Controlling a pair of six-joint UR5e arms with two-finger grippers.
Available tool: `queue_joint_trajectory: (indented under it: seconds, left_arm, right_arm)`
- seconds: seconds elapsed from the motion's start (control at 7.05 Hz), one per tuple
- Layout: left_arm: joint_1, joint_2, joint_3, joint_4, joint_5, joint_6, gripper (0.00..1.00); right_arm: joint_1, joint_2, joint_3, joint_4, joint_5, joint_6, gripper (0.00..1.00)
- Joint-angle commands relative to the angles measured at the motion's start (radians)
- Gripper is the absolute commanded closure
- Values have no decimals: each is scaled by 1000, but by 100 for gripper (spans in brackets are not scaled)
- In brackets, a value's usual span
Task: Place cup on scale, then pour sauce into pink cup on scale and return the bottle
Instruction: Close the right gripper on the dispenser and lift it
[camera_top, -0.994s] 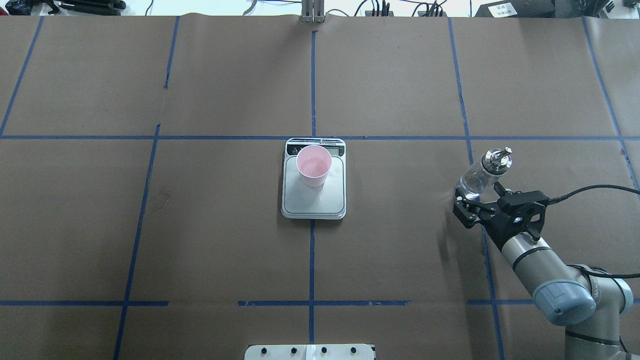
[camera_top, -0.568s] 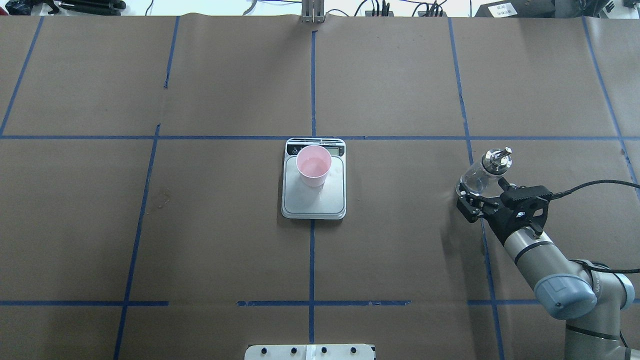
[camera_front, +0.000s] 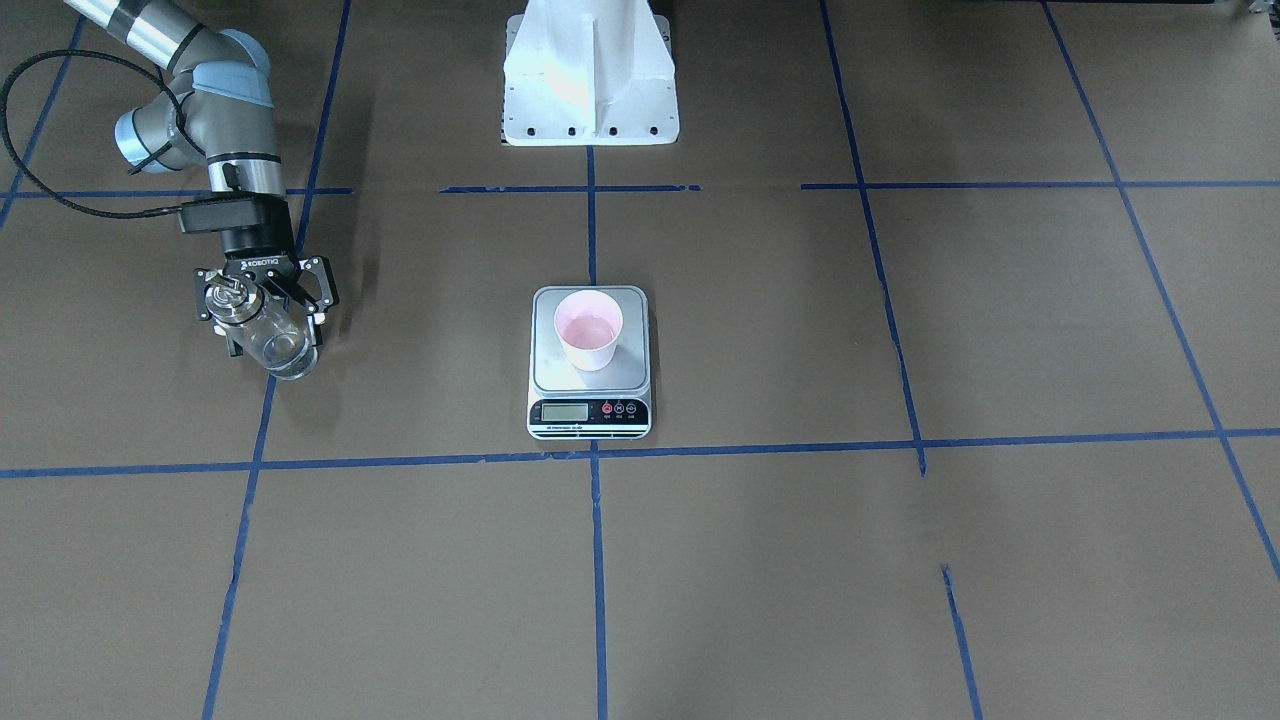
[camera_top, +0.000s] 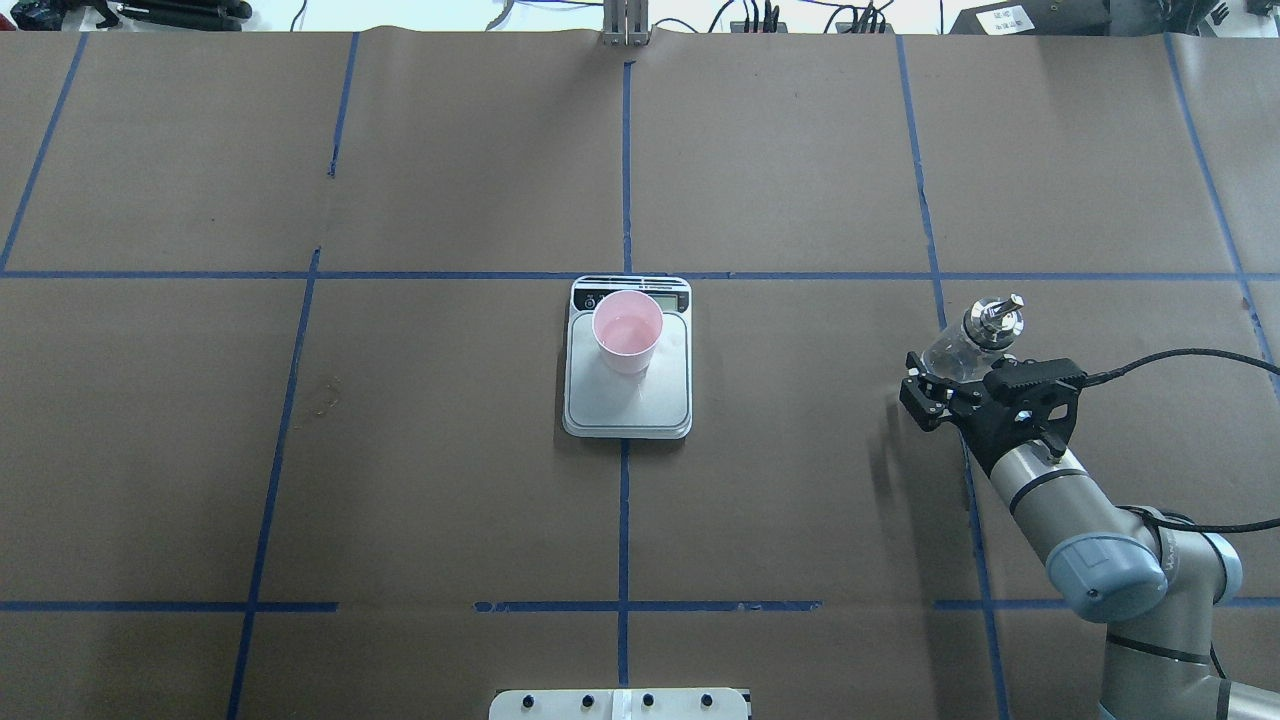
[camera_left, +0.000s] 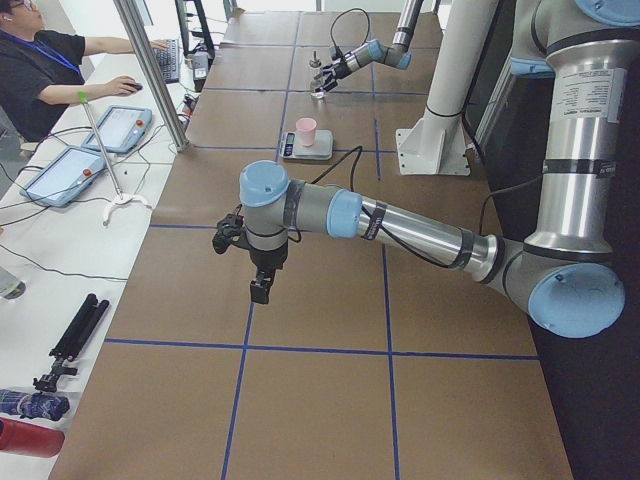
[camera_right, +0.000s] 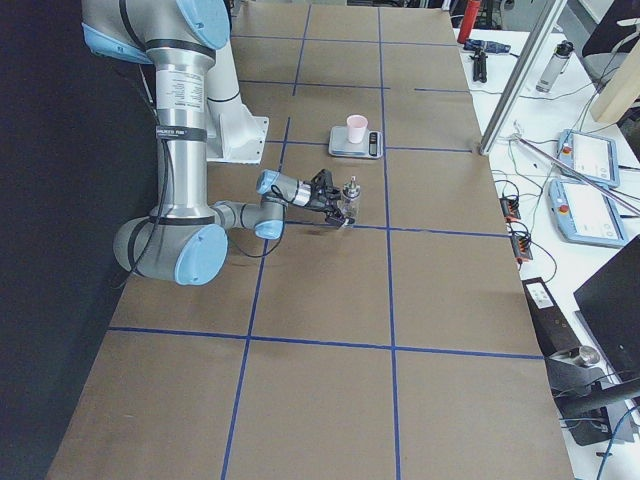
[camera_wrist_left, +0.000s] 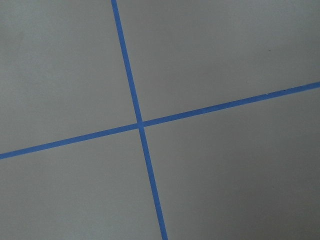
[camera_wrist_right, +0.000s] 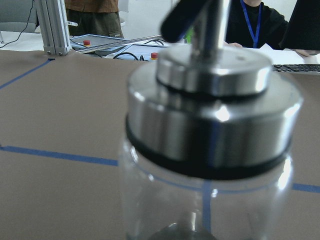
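The pink cup (camera_top: 627, 330) stands upright on the scale (camera_top: 630, 405) at the table's middle, with clear liquid in its bottom (camera_front: 588, 330). The clear glass bottle (camera_top: 965, 345) with its silver cap stands upright on the brown paper at my right (camera_front: 275, 340). My right gripper (camera_top: 950, 380) is open, with one finger on each side of the bottle's lower body (camera_front: 268, 305). The bottle's cap fills the right wrist view (camera_wrist_right: 210, 100). My left gripper (camera_left: 258, 290) hangs over bare paper far from the scale, and I cannot tell whether it is open or shut.
Blue tape lines divide the brown paper into squares. The robot's white base (camera_front: 590, 75) stands behind the scale. A person (camera_left: 45, 70) sits at a side bench with tablets and a keyboard beyond the table's far edge.
My right gripper and wrist have shifted a little to the left and up in the overhead view. The bottle, cup and scale have stayed where they were.
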Motion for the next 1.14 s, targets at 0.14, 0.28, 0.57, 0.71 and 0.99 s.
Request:
queue_joint_trajectory:
  seconds: [0.14,0.28,0.57,0.71,0.99]
  left_arm:
    - [0,0,0,0,0,0,0]
    - [0,0,0,0,0,0,0]
    - [0,-2,0,0,0,0,0]
    - [0,0,1,0,0,0,0]
    - [0,0,1,2,0,0,0]
  right_arm:
    - [4,5,-2,2,2,-4,59]
    - [5,4,-2,2,-1,-4,87]
    - [7,2,13,2,-15,-7,100]
    - [7,2,40,-7,-13,-25,100]
    - [7,2,64,-16,-7,-171,100]
